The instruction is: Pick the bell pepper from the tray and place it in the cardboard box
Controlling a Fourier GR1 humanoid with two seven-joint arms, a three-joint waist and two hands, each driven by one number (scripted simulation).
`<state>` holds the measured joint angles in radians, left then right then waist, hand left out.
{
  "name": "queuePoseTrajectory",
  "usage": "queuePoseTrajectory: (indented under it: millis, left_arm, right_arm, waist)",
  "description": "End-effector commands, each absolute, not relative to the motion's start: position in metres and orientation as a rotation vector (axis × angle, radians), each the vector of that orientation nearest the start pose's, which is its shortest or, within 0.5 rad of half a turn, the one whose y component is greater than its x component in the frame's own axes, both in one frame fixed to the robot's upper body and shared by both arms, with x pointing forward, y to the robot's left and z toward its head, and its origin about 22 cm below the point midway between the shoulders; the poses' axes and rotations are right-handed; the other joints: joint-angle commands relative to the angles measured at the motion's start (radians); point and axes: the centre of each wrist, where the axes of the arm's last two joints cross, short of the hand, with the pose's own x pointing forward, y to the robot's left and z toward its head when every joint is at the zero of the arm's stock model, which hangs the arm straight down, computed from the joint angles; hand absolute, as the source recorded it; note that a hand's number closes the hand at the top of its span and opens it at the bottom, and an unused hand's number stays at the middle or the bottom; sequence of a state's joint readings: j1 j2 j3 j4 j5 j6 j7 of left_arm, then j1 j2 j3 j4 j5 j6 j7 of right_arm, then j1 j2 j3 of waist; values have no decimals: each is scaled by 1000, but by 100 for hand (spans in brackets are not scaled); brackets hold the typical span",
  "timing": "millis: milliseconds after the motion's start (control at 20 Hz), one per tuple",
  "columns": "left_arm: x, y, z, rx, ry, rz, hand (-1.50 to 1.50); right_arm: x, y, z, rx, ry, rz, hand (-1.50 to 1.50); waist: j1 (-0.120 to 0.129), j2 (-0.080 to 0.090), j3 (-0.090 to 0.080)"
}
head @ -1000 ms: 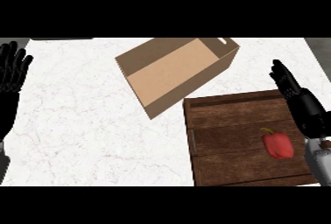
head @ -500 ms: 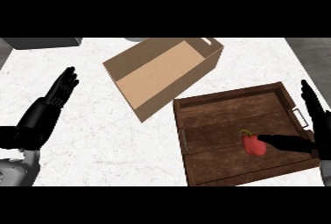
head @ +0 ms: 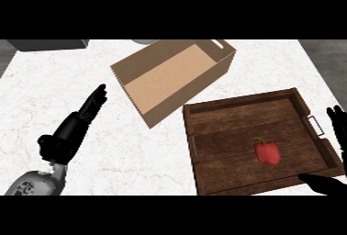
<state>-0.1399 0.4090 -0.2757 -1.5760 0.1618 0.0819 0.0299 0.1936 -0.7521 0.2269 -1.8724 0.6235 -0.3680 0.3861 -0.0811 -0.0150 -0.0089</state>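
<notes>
A red bell pepper (head: 267,153) lies alone in the dark wooden tray (head: 230,114) at the right of the white marble counter (head: 136,151). Half a second ago the right hand (head: 324,184) had a finger at the pepper; now it has drawn back to the tray's near right corner, fingers spread open and apart from it. The left hand (head: 78,124) rests open at the left, fingers straight. The open cardboard box (head: 163,78), unmarked, sits far of the tray.

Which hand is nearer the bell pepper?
Right. The right hand sits at the tray's near right corner beside the bell pepper; the left hand is across the counter, left of the cardboard box.
</notes>
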Motion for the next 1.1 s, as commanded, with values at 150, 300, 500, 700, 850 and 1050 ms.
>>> queuePoseTrajectory:
  millis: [150,300,500,700,850,1050]
  left_arm:
    - [265,223,36,3,-1592,-406,0]
    - [273,214,37,-8,-1590,-429,0]
    - [276,210,55,-35,-1602,-454,0]
    - [283,217,50,-28,-1602,-451,0]
    - [286,216,38,-39,-1599,-450,0]
    - [279,209,45,-45,-1607,-452,0]
  right_arm:
    - [138,-264,145,-1148,-1184,875,-150]
    - [125,-246,173,-1073,-1087,885,-150]
    - [125,-232,181,-1008,-977,867,-150]
    - [137,-223,191,-969,-987,790,-150]
    - [148,-207,187,-990,-975,778,-150]
    - [158,-201,184,-971,-951,775,-150]
  waist:
    - [16,2,0]
    - [47,12,2]
    - [82,14,6]
    - [83,16,6]
    - [88,17,6]
    - [86,14,7]
